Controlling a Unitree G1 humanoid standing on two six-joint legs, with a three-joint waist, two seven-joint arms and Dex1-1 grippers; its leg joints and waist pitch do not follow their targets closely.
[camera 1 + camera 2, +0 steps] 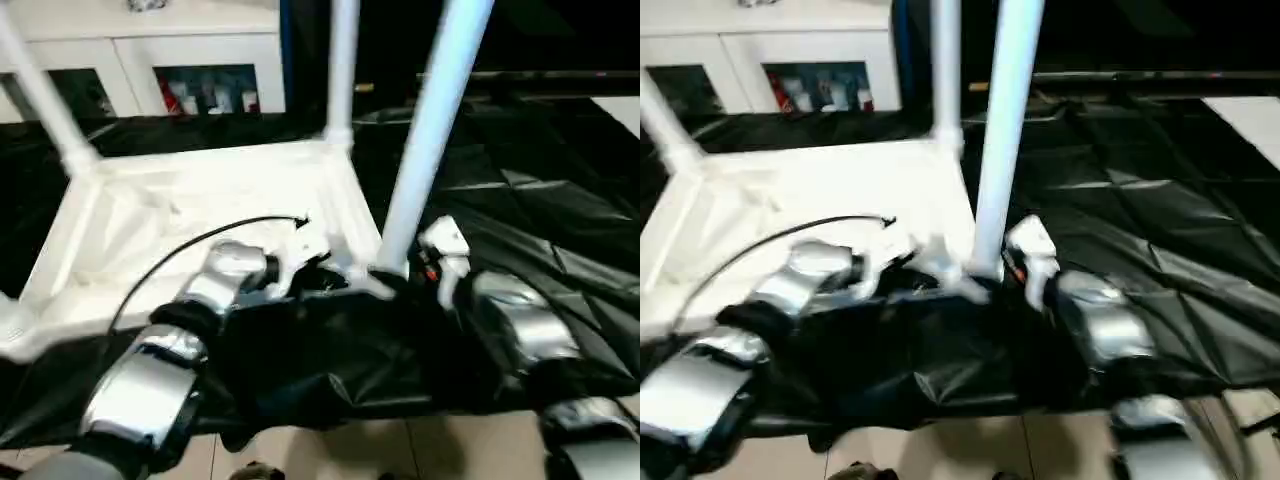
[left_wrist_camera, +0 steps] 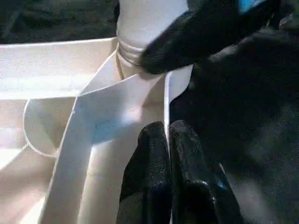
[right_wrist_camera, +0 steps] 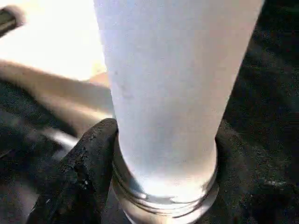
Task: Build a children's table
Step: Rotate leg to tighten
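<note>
- Tabletop (image 1: pixel 190 215) is lying upside down on my black worktop (image 1: pixel 560 200).
- My left tool (image 2: pixel 168 140) is pinching the tabletop's rim, fingers closed.
- My right tool (image 3: pixel 159 163) is gripping the near leg (image 1: pixel 430 130) at its base.

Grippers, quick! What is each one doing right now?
Left gripper: shut on the tabletop rim.
Right gripper: closed around the near leg, at its base.
</note>
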